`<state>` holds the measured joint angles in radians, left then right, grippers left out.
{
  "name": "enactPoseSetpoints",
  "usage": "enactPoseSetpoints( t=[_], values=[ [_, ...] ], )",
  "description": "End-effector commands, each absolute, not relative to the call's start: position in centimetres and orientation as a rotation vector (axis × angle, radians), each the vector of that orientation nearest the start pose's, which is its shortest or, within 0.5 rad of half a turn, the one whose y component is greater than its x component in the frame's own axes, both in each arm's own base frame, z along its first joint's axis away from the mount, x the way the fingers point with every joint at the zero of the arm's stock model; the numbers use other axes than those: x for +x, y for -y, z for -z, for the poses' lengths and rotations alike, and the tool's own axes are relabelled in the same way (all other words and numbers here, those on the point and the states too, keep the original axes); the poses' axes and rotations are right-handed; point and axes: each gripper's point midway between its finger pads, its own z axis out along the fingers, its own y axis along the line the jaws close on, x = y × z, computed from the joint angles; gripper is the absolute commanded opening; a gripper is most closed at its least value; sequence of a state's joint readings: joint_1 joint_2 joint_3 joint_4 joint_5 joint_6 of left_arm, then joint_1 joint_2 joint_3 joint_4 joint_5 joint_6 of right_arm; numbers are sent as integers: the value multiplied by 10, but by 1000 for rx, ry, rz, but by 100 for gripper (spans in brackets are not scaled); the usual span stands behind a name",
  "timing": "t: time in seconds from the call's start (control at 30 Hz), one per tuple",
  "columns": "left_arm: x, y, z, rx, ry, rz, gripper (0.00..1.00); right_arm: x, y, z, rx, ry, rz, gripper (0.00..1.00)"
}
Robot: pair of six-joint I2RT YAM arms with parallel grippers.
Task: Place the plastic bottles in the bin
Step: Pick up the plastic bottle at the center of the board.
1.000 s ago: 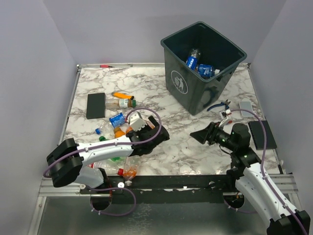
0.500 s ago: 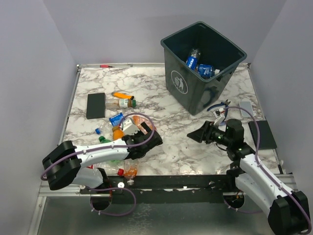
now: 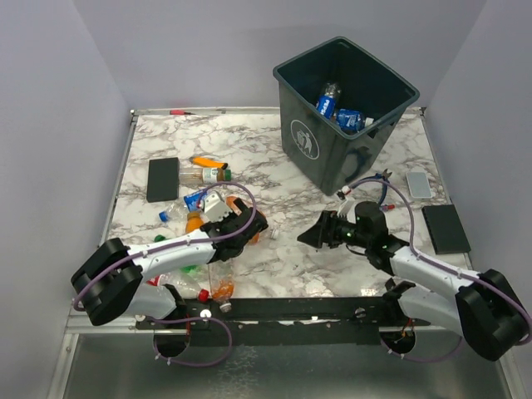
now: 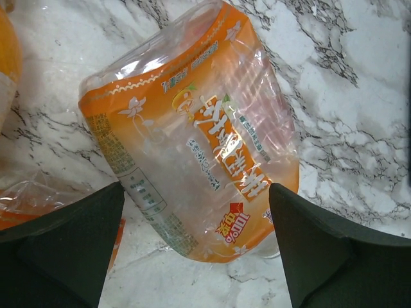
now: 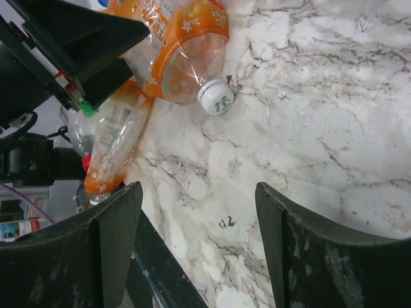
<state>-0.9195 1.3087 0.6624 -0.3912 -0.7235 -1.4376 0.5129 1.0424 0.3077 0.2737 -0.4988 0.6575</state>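
While bottle (image 4: 192, 128) lies sideways on tabletop (image 4: 359, 128), my left claw (image 4: 196, 189) sits released astride it | looks light, thin-walled, slick, crushable: take labelled middle gently | right claw (image 5: 199, 192) released, empty | bin (image 3: 349, 166) well apart

The bench (image 3: 241, 141) has a white top veined with grey and black like marble, smooth and slightly glossy. A thin pale metal frame (image 3: 119, 179) edges it on the left, far and right sides. Three plain walls close it in: the back wall (image 3: 208, 50), the left wall (image 3: 50, 150) and the right wall (image 3: 490, 100), all a pale lavender-grey with no marks or openings. A black crossbar (image 3: 307, 309) runs along the near edge, and below it lies a dull grey metal sheet (image 3: 291, 374). The light is soft and even, with only faint shadows.
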Motion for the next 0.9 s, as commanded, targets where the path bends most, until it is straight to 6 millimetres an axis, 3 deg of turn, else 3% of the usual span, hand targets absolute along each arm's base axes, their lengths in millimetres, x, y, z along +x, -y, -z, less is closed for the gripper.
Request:
enactPoseSetpoints(
  t=[0.0, 0.23, 0.4, 0.53, 0.7, 0.87],
  values=[
    [248, 192, -56, -736, -2173, 268, 90, 232, -245, -115, -145, -2049, -1148, 76],
    [246, 188, -49, -719, -2177, 275, 70, 249, -285, -94, -215, -2060, -1075, 77],
    [246, 181, -49, -692, -2182, 257, 59, 269, -293, -73, -233, -2066, -989, 79],
    [246, 178, -47, -684, -2187, 246, 57, 280, -306, -62, -289, -2072, -975, 79],
    [246, 176, -45, -666, -2195, 235, 55, 275, -329, -54, -372, -2067, -1022, 76],
    [248, 182, -46, -617, -2210, 248, 51, 254, -332, -42, -431, -2097, -1031, 64]
  ],
)
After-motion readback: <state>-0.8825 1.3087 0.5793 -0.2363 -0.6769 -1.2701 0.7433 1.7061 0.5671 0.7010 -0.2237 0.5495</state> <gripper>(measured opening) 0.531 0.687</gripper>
